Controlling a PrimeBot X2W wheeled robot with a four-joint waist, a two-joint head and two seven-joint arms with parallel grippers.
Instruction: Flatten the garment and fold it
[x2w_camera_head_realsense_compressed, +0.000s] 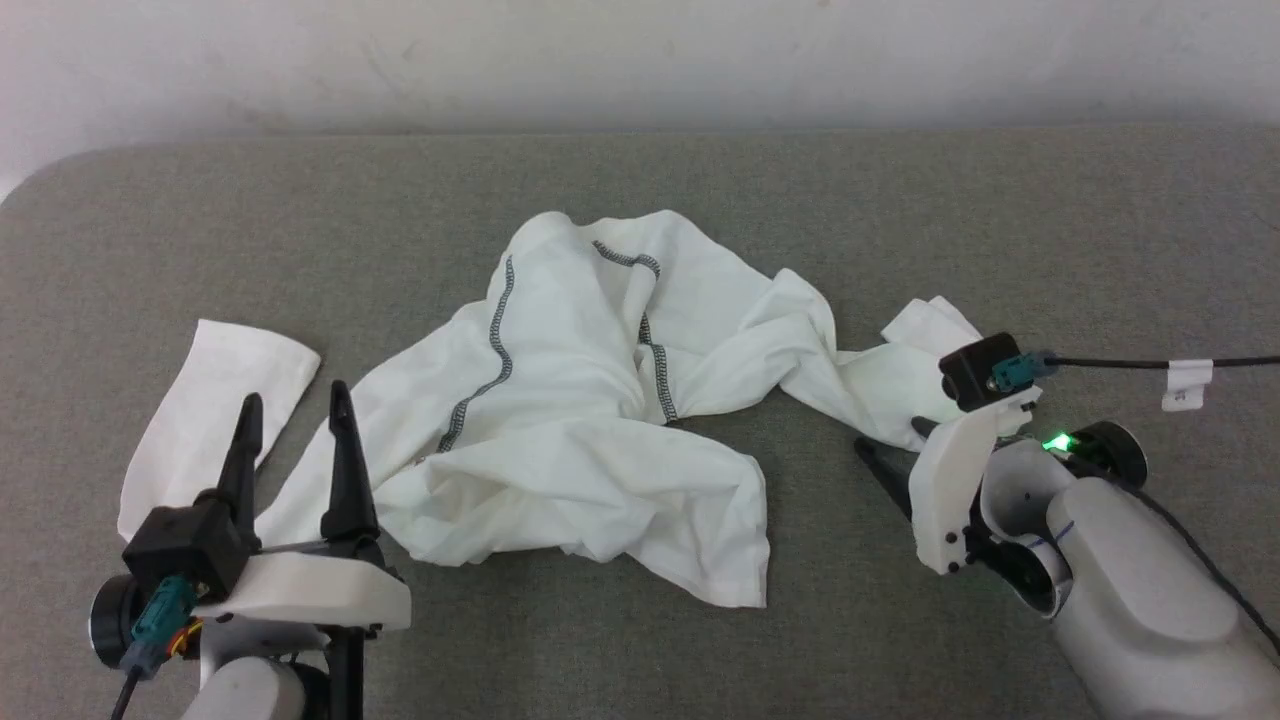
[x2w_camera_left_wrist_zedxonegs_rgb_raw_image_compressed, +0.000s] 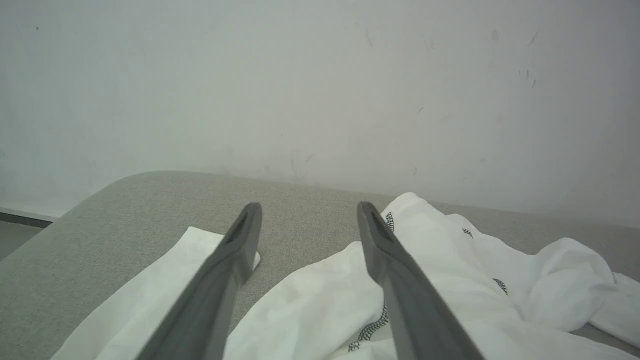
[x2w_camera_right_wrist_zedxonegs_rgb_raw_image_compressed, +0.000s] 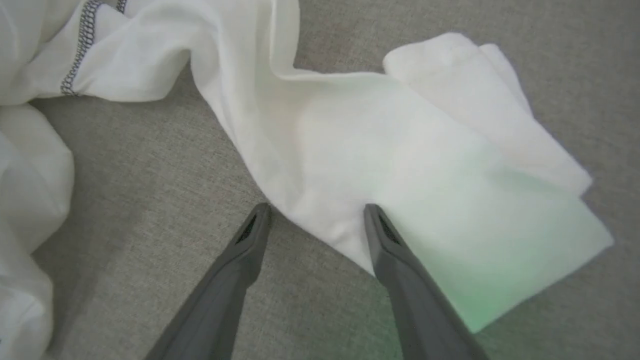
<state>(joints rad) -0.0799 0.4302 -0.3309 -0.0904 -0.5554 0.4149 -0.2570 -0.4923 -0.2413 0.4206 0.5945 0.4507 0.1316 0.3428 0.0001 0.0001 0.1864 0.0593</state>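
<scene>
The white garment (x2w_camera_head_realsense_compressed: 560, 400) lies crumpled in the middle of the grey padded surface (x2w_camera_head_realsense_compressed: 700, 170), its grey stitched seams showing. One sleeve (x2w_camera_head_realsense_compressed: 215, 420) lies flat out to the left, the other (x2w_camera_head_realsense_compressed: 920, 370) trails right. My left gripper (x2w_camera_head_realsense_compressed: 295, 395) is open above the gap between the left sleeve and the body, holding nothing; in the left wrist view the left gripper (x2w_camera_left_wrist_zedxonegs_rgb_raw_image_compressed: 308, 207) has cloth (x2w_camera_left_wrist_zedxonegs_rgb_raw_image_compressed: 475, 260) under both fingers. My right gripper (x2w_camera_right_wrist_zedxonegs_rgb_raw_image_compressed: 317, 207) is open astride the near edge of the right sleeve (x2w_camera_right_wrist_zedxonegs_rgb_raw_image_compressed: 425, 165), one finger over cloth, one over the bare surface.
A pale wall (x2w_camera_head_realsense_compressed: 640, 60) rises just behind the surface's far edge. The surface's rounded corner (x2w_camera_left_wrist_zedxonegs_rgb_raw_image_compressed: 100, 190) is at the far left. A black cable with a white tag (x2w_camera_head_realsense_compressed: 1185, 385) runs off to the right from the right wrist camera. Bare grey surface lies in front of the garment.
</scene>
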